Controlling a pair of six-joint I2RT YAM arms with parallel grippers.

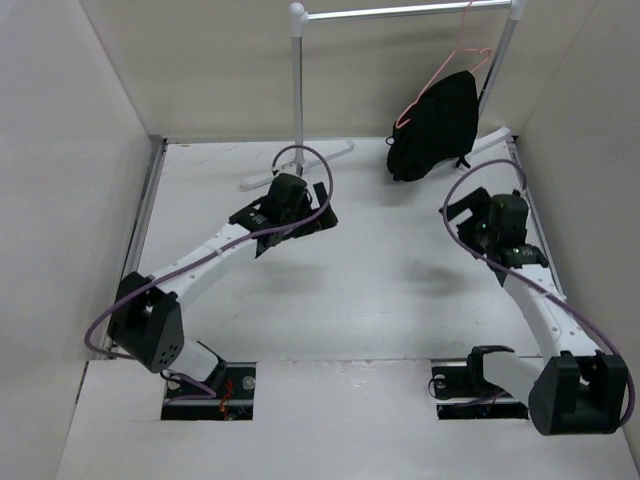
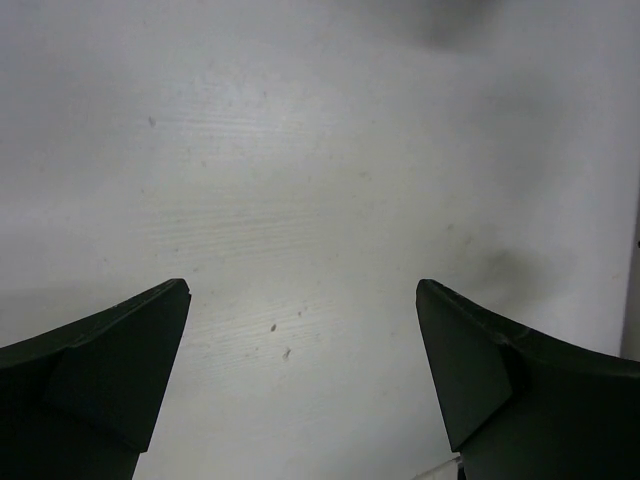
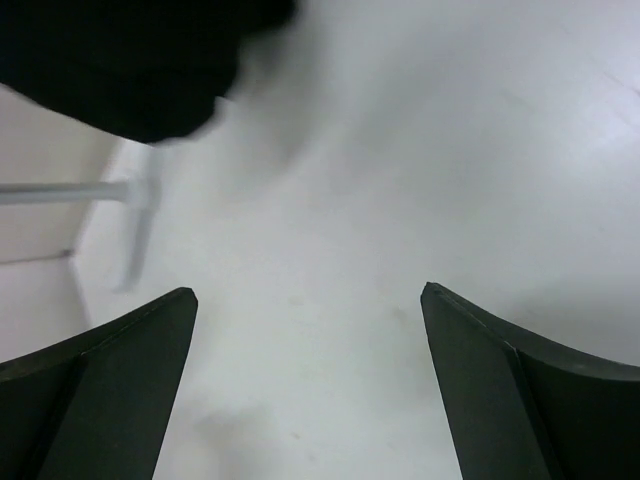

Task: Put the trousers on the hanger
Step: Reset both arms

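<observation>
The black trousers hang folded over the pink-red wire hanger, whose hook is on the metal rail at the back right. Their lower end rests on or just above the table. In the right wrist view the trousers fill the upper left corner. My left gripper is open and empty over the table's middle back, left of the trousers. My right gripper is open and empty, just below the trousers. Both wrist views show spread fingers over bare table.
The white and metal clothes rail stands at the back, with a white post and foot left of the trousers and a slanted post at the right. White walls enclose the table on three sides.
</observation>
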